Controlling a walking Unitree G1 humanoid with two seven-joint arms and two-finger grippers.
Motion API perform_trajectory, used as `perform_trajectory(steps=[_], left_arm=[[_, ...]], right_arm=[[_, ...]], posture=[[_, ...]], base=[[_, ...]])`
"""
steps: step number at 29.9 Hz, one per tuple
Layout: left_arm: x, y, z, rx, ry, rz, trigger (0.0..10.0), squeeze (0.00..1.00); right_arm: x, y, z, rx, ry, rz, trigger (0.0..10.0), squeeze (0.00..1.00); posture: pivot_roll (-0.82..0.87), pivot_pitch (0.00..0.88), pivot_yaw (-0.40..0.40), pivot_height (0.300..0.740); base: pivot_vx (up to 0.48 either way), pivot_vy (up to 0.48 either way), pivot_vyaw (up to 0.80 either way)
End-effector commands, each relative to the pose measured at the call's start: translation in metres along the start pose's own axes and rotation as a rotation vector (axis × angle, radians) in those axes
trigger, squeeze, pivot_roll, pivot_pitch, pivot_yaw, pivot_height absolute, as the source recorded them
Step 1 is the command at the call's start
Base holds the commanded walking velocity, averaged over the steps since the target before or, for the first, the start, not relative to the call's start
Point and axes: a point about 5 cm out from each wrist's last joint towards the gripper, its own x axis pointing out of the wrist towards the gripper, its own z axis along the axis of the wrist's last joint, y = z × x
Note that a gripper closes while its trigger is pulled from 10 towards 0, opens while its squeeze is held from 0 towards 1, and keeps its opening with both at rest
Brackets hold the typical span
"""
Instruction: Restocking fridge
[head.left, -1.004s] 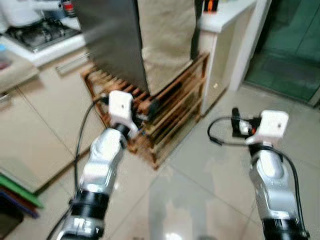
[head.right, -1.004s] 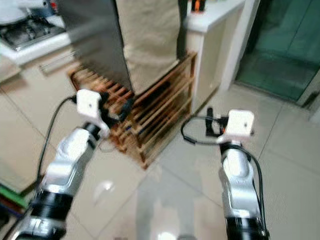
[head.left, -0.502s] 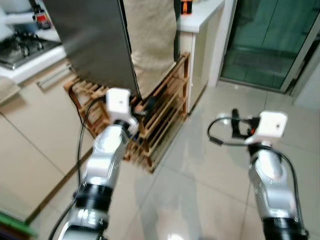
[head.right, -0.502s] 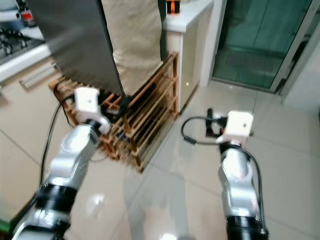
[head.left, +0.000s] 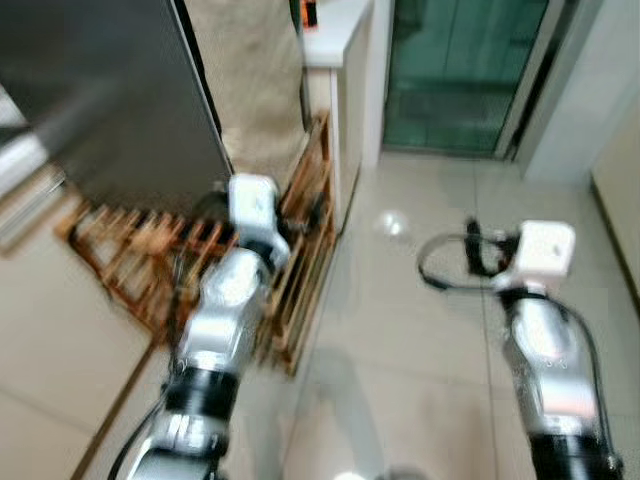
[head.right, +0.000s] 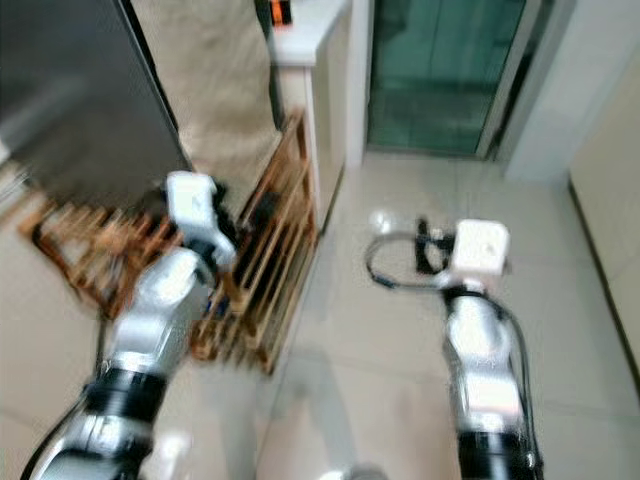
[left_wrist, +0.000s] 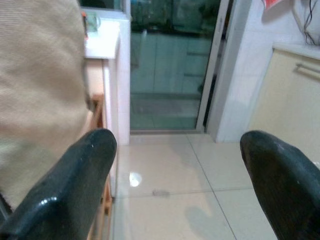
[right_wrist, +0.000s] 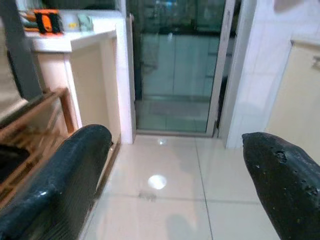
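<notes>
Left wrist view shows you the left gripper (left_wrist: 177, 185) spread wide, empty. Your right gripper (right_wrist: 175, 185) gapes too, facing the glass door (right_wrist: 175, 65).

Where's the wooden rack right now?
The wooden rack stands on the floor at the robot's left, under the beige cloth, beside the white counter.

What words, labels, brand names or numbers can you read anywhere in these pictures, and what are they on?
None can be read.
The orange and black object on the white counter: any marking is too small and blurred to read.
The grey fridge door, the beige cloth and the wooden rack: no text shows.
</notes>
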Motion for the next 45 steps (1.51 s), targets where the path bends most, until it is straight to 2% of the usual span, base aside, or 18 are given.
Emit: perform_trajectory(steps=[1,6,9,10,14,16,18,22,23,26,36,40,45], left_arm=[[-0.003,0.014,0.003,0.02,-0.006,0.041,10.0,0.0],[-0.003,0.016,0.005,0.022,-0.017,0.065,10.0,0.0],[-0.01,0.025,0.005,-0.014,-0.014,0.109,10.0,0.0],[-0.025,0.034,0.007,-0.035,-0.021,0.126,10.0,0.0],[-0.057,0.044,0.006,-0.021,-0.024,0.123,10.0,0.0],[-0.076,0.042,0.005,0.011,-0.035,0.096,10.0,0.0],[-0.085,0.036,0.006,0.012,-0.051,0.071,10.0,0.0],[-0.075,0.027,0.016,0.014,-0.091,0.059,10.0,0.0],[-0.065,0.022,0.028,0.007,-0.133,0.05,10.0,0.0],[-0.061,0.016,0.037,0.01,-0.152,0.02,10.0,0.0],[-0.056,0.011,0.036,0.018,-0.127,0.008,10.0,0.0],[-0.049,0.008,0.037,0.023,-0.118,0.001,10.0,0.0],[-0.039,0.014,0.034,-0.012,-0.08,0.055,10.0,0.0]], right_arm=[[0.0,0.012,0.005,0.007,-0.028,0.03,10.0,0.0],[0.0,0.014,0.006,0.011,-0.033,0.035,10.0,0.0],[-0.004,0.014,0.016,-0.004,-0.072,0.036,10.0,0.0],[-0.017,0.01,0.023,-0.018,-0.092,0.038,10.0,0.0],[-0.048,0.001,0.016,-0.026,-0.054,0.059,10.0,0.0],[-0.066,-0.006,0.008,-0.028,-0.015,0.065,10.0,0.0],[-0.074,-0.011,0.002,-0.028,0.011,0.056,10.0,0.0],[-0.072,-0.012,0.002,-0.01,0.014,0.027,10.0,0.0],[-0.06,-0.006,0.008,-0.006,-0.016,0.03,10.0,0.0],[-0.053,0.002,0.015,-0.005,-0.042,0.046,10.0,0.0],[-0.052,0.006,0.014,-0.01,-0.031,0.054,10.0,0.0],[-0.045,0.008,0.016,-0.019,-0.043,0.066,10.0,0.0],[-0.04,0.011,0.018,-0.023,-0.053,0.079,10.0,0.0]], posture=[[-0.24,0.0,0.079,0.74],[-0.23,0.0,0.079,0.74],[-0.23,0.0,0.084,0.74],[-0.22,0.0,0.08,0.74],[-0.21,0.0,0.072,0.74],[-0.21,0.0,0.064,0.74],[-0.2,0.0,0.055,0.74],[-0.2,0.0,0.053,0.74],[-0.2,0.0,0.058,0.74],[-0.19,0.0,0.061,0.74],[-0.2,0.0,0.065,0.74],[-0.2,0.0,0.066,0.74],[-0.21,0.0,0.071,0.74]], base=[[0.326,0.352,0.0],[0.262,0.279,0.0],[0.0,0.0,0.0],[0.0,0.0,0.0],[0.0,0.0,0.0],[0.0,0.0,0.0],[0.0,0.0,0.0],[0.124,-0.202,0.0],[0.244,-0.409,0.0],[0.249,-0.406,0.0],[0.269,-0.395,0.0],[0.313,-0.36,0.0],[0.381,-0.239,0.0]])
